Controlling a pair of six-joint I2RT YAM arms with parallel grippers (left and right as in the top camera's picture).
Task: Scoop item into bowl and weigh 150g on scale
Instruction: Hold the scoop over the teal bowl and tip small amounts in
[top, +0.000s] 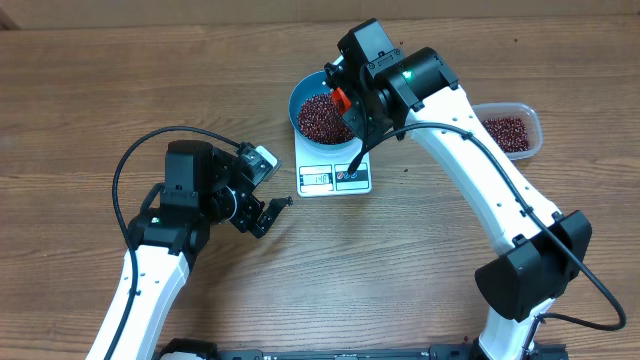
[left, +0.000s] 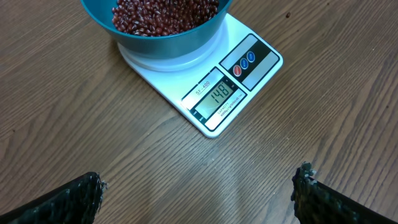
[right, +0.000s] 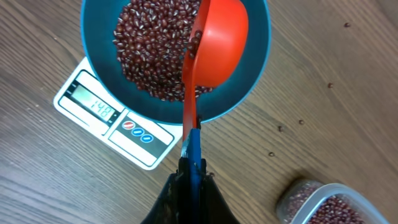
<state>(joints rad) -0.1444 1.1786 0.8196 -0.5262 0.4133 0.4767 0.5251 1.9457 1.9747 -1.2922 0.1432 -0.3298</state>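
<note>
Topping-up was the step in hand: the right gripper (right: 191, 173) was clamped shut on the handle of the orange scoop (right: 214, 43), its cup tipped over the blue bowl (right: 250, 88). The beans (right: 146, 50) lay heaped in that bowl, which sat on the far end of the scale (left: 186, 74). The left gripper (left: 198, 186) hung near-left with its fingers spread wide and nothing between them. Both wrist views gave a sharp display, apparently 148, a touch short. So the next move called for a tiny pinch more from the scoop already over the bowl, not a full scoop. The right wrist view showed stray beans on the table (right: 348, 93). How many the cup still held, I couldn't tell.
</note>
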